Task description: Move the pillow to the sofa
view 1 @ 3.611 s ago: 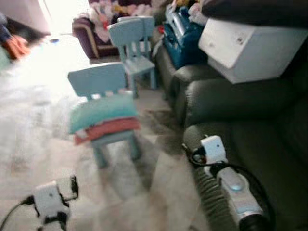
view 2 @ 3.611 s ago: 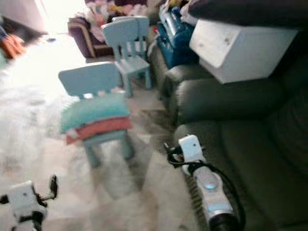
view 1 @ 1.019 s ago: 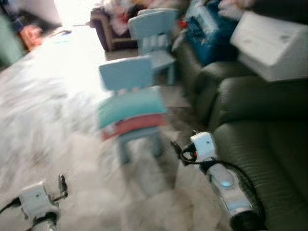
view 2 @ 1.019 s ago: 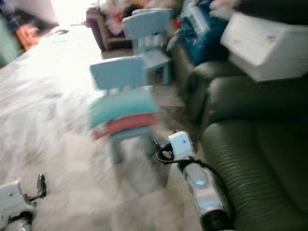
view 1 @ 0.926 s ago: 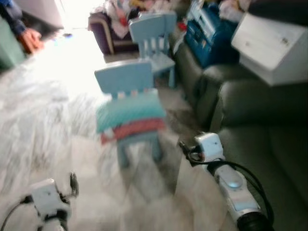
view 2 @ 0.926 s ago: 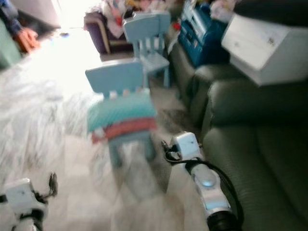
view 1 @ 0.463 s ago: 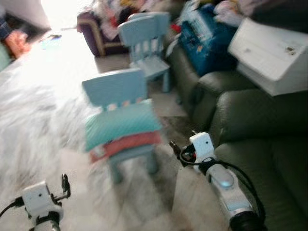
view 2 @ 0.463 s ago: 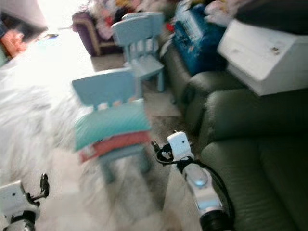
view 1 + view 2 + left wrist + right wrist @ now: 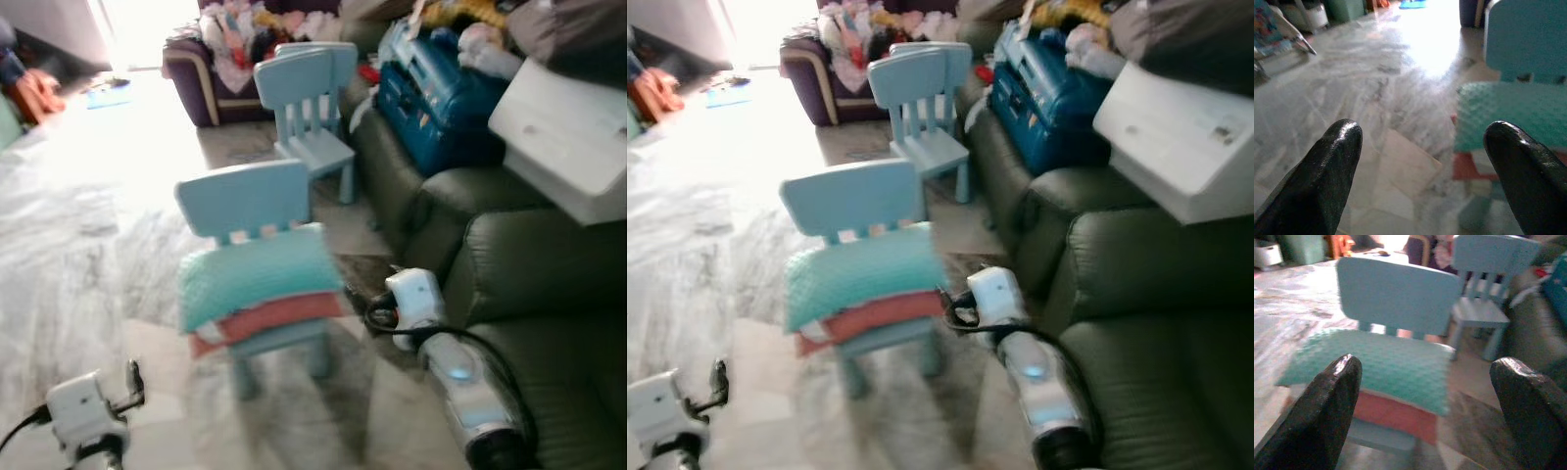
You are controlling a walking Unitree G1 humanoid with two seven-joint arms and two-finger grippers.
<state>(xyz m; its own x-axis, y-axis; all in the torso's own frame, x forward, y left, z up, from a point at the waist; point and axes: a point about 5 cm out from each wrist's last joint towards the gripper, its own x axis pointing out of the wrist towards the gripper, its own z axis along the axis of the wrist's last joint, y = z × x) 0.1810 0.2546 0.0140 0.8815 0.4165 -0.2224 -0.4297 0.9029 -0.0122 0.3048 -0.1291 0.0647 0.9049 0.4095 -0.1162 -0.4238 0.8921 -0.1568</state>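
Pillow (image 9: 257, 277) lay ahead of both grippers, teal and knobbly, on a coral-red cushion (image 9: 269, 319) on the seat of a small blue chair (image 9: 251, 257). It looked soft, light and squashy, likely to sag and slip unless taken at two opposite edges. The right gripper (image 9: 1427, 396) stood wide open and empty, the pillow framed between its fingers. The left gripper (image 9: 1425, 161) was also spread and empty, with the pillow off toward one finger. The sofa (image 9: 1136, 294) lay beside the right arm.
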